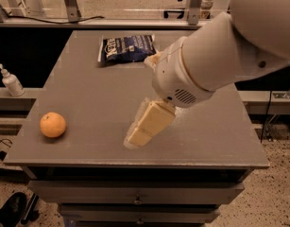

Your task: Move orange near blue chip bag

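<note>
Now gripper (135, 138) hovers front-centre, fingers open; blue chip bag (129, 48) lies lengthwise left-right.

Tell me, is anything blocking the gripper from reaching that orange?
Nothing visible. The gripper hangs over the front middle of the table; the orange sits at its front left, only bare tabletop between.

White lettering runs across the dark front of the blue chip bag (129, 48), which lies at the far side of the surface (88, 93). A denser patch of white marks sits toward the bag's left end. None of it can be made out as a word, brand or number. The gripper (135, 138) hangs over the near middle of the surface, well apart from the bag, and its pale casing shows no marking that can be read.
</note>
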{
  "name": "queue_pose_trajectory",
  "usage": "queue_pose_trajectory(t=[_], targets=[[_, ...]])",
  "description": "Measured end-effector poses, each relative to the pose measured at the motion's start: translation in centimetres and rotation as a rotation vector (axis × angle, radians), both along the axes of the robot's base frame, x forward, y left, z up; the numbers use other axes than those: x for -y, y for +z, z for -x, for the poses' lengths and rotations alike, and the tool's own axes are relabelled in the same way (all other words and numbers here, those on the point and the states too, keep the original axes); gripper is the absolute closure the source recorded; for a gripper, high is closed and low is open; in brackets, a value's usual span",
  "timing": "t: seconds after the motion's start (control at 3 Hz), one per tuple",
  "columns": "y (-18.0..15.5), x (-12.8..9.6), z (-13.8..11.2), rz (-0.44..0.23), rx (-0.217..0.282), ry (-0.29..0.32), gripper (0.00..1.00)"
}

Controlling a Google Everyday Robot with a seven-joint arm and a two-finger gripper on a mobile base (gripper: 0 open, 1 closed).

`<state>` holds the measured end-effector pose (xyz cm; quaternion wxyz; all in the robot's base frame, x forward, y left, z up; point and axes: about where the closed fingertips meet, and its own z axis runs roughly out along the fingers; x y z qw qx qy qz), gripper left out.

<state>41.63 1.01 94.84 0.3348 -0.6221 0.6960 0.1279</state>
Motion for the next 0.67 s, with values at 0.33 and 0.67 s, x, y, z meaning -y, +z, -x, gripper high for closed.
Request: queue_pose_trajectory(t=[0.33,0.67], targets=[[-0.3,-2.3,0.1,-0.027,0.009,0.036,0.00],[-1.4,-6.1,0.0,-0.077,0.004,0.083,0.00]])
